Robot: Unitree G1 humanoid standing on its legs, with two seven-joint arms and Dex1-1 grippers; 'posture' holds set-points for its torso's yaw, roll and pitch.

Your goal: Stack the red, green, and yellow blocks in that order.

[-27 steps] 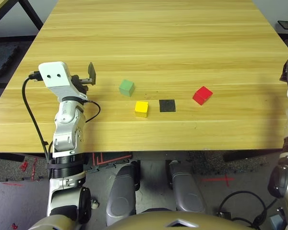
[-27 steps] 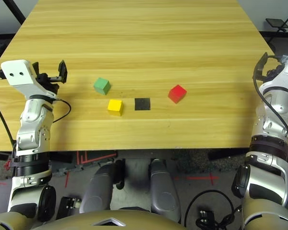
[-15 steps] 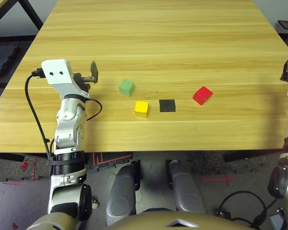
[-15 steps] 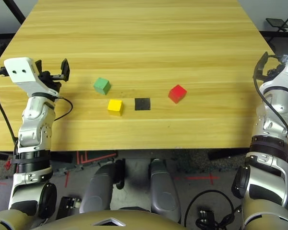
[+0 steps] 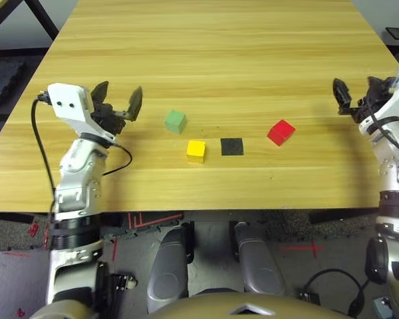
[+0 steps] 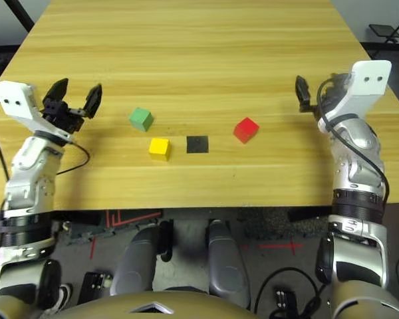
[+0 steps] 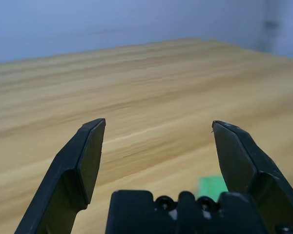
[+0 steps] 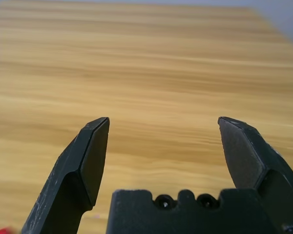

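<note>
Pale wooden table (image 5: 219,53) (plank grain), dark floor (image 5: 13,73) beyond

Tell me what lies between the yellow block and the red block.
The flat black square patch lies on the table between the yellow block and the red block, close beside the yellow one without touching it; the left eye view shows this.

Left gripper (image 7: 158,127) spread wide over the wooden table (image 7: 146,83) — a sliver of the green block (image 7: 211,185) shows behind its base.
</note>
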